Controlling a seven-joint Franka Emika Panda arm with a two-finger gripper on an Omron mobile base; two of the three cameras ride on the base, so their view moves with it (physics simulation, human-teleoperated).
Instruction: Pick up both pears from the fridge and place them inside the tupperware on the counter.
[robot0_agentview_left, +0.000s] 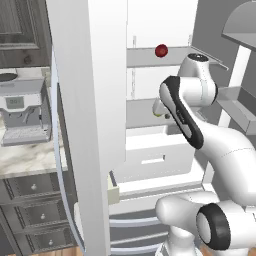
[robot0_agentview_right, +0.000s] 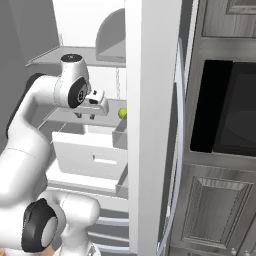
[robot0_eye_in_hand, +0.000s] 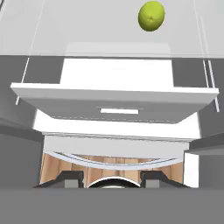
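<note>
1. The arm is reaching into the fridge (robot0_agentview_left: 107, 75) for the first pear; neither fruit is grasped yet.
2. The fingers (robot0_agentview_right: 85, 115) are standing released and empty, pointing down.
3. The yellow-green pear (robot0_eye_in_hand: 151, 16) is lying on the shelf (robot0_eye_in_hand: 87, 35), apart from the fingers, farther in.
4. The red pear (robot0_agentview_left: 161, 50) is sitting on a higher shelf.
5. Next, I judge, the hand is needing to advance toward the green pear.

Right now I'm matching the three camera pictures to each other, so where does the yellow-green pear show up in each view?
Left base view: the yellow-green pear is a sliver at centre right, mostly hidden behind the arm.
Right base view: the pear sits near the centre, beside the fridge door's edge, right of the gripper.
Hand view: the pear lies at the top, right of centre.
Shared landmark: the white drawer below the pear's shelf.
</note>
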